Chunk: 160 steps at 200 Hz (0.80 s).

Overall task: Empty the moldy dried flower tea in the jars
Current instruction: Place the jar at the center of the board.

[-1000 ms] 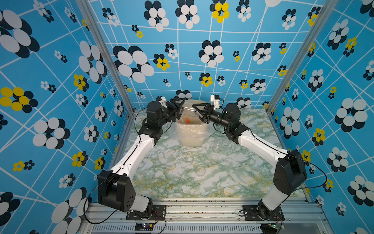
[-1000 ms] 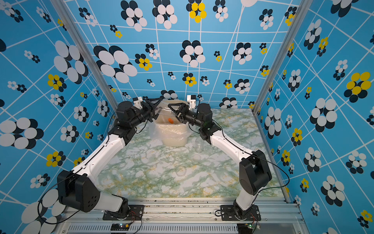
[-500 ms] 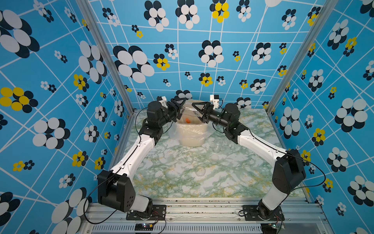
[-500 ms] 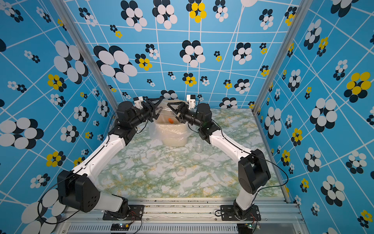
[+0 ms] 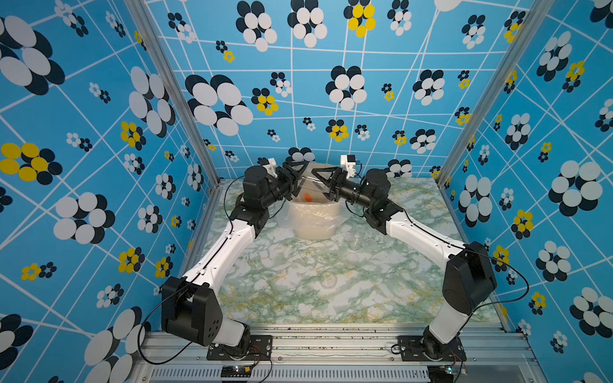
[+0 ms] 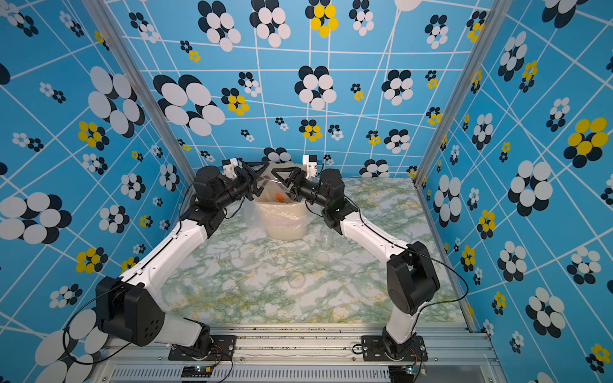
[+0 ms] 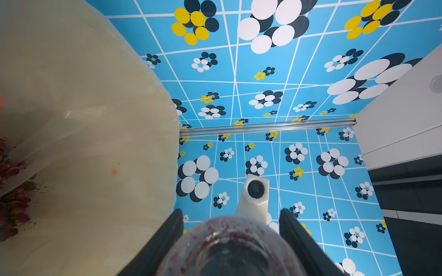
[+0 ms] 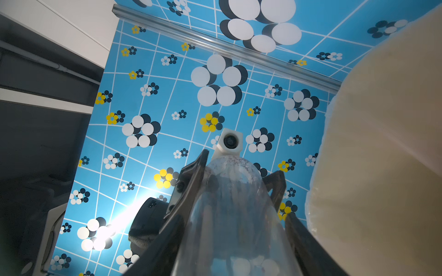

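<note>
In both top views the left claw (image 5: 300,181) (image 6: 260,180) and the right claw (image 5: 322,184) (image 6: 282,182) met above the mouth of the cream bin (image 5: 313,225) (image 6: 285,225), at the far end of the counter (image 5: 298,298). Between them lay a clear jar (image 5: 311,181) (image 6: 270,181) on its side. It was so see-through that its ends and contents could not be made out from there. An orange piece (image 5: 307,198) showed inside the bin. A second jar (image 5: 356,237) stood on the counter near the bin, beside the right arm. Two faint round shapes (image 5: 351,257) (image 5: 328,280) nearer the front could have been lids, but they were too pale to tell.

In the left wrist view the left claw (image 7: 231,212) had closed on both sides of the jar (image 7: 232,243), which was largely cut off by the frame. Pinkish-red specks (image 7: 224,227) clung to the jar's clear wall. The dried flower tea (image 7: 12,198) lay as reddish buds and crumbs inside the bin (image 7: 95,119), half veiled by a fold of plastic liner (image 7: 71,133) and cut by the picture's edge.

In the right wrist view the right claw (image 8: 234,216) ran along both sides of the jar (image 8: 229,239) and was closing on it. The left claw (image 8: 239,167) gripped the far end. Whether any buds were left inside could not be told. The bin (image 8: 382,143) was only a blurred cream mass.
</note>
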Each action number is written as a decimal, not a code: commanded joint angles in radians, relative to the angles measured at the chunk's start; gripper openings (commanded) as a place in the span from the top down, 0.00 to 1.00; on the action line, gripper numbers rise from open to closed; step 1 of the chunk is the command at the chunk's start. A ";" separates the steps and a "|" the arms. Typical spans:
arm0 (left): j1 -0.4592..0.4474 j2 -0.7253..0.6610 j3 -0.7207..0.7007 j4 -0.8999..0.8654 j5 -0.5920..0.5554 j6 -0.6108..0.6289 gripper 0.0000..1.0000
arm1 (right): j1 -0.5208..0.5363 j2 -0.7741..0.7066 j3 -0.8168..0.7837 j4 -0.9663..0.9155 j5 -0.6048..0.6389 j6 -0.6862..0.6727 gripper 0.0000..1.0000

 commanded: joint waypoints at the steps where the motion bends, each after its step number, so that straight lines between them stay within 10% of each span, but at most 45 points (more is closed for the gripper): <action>1: -0.009 0.014 0.007 0.021 0.027 0.011 0.84 | 0.011 0.007 0.022 0.039 -0.018 0.006 0.35; 160: 0.001 -0.109 0.051 -0.198 -0.083 0.329 0.06 | 0.007 -0.074 -0.055 0.070 -0.020 -0.009 0.38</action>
